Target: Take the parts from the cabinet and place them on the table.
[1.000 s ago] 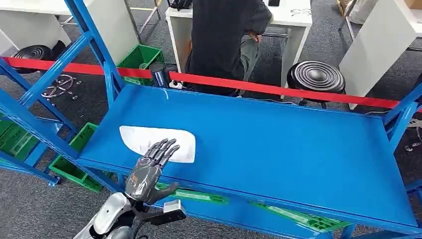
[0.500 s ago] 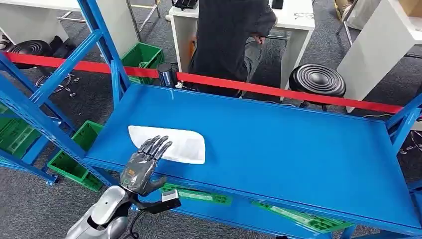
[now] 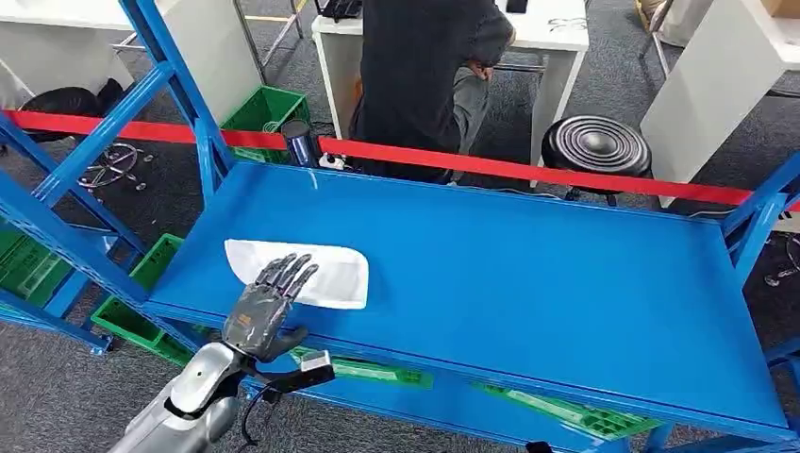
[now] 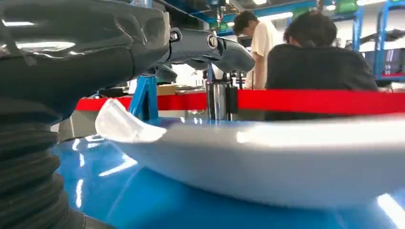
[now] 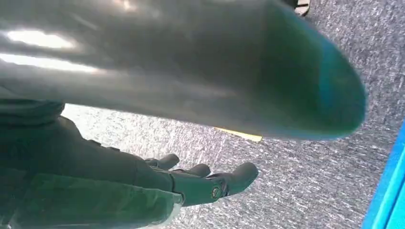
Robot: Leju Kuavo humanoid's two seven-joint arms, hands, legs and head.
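A flat white part (image 3: 332,271) with rounded corners lies on the blue cabinet shelf (image 3: 528,283), near its front left corner. My left hand (image 3: 260,310) reaches in over the shelf's front edge, fingers stretched out flat above the part's near left portion, holding nothing. In the left wrist view the part (image 4: 286,157) lies close below the hand's fingers, with a gap showing between them. My right hand (image 5: 205,183) hangs over the grey carpet with its fingers spread and nothing in it.
A red barrier tape (image 3: 528,172) runs along the shelf's far side, with a person (image 3: 425,75) seated behind it beside a black stool (image 3: 596,143). Blue uprights (image 3: 179,85) frame the left end. Green crates (image 3: 141,321) sit on the floor and lower shelf.
The view swayed and came back. My left hand has shifted a little to the left over the white part's near edge. The part has not moved.
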